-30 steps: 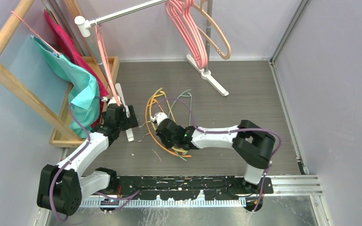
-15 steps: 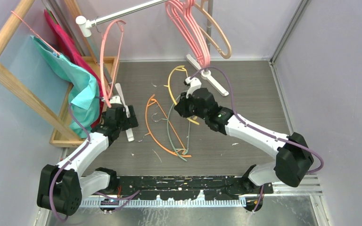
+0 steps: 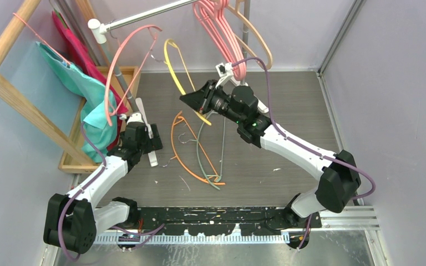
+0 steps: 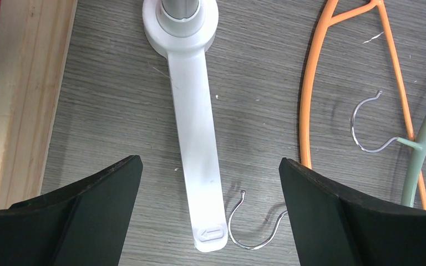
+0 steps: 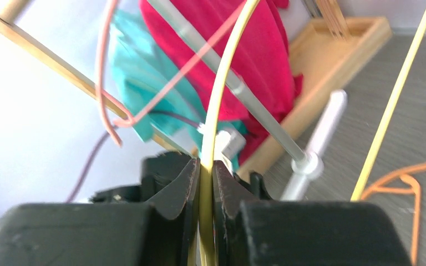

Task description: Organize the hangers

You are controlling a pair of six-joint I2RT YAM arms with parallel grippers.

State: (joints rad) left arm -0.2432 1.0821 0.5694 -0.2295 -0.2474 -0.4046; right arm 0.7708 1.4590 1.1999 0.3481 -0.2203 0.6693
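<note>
My right gripper (image 3: 191, 100) is shut on a thin yellow hanger (image 3: 172, 61) and holds it high, just right of the silver rail's white end. In the right wrist view the yellow wire (image 5: 222, 100) runs up from between the closed jaws (image 5: 206, 166). A thin pink hanger (image 3: 111, 83) hangs from the rail near the end cap. Thick pink hangers (image 3: 222, 27) and a beige one (image 3: 258, 44) hang further right. An orange hanger (image 3: 183, 149) and a grey-green one (image 3: 202, 149) lie on the floor. My left gripper (image 3: 144, 136) is open and empty over the rack foot (image 4: 197, 127).
The silver rail (image 3: 144, 16) with its white end cap (image 3: 94, 24) crosses the top. A wooden rack (image 3: 11, 94) with teal cloth (image 3: 97, 105) and red cloth stands at left. Orange (image 4: 310, 100) and grey-green (image 4: 421, 155) hangers with wire hooks (image 4: 255, 221) lie beside the left gripper.
My right gripper has lifted the yellow hanger off the floor pile and carried it up and left toward the rail. The thin pink hanger has swung on the rail. The left arm is still.
</note>
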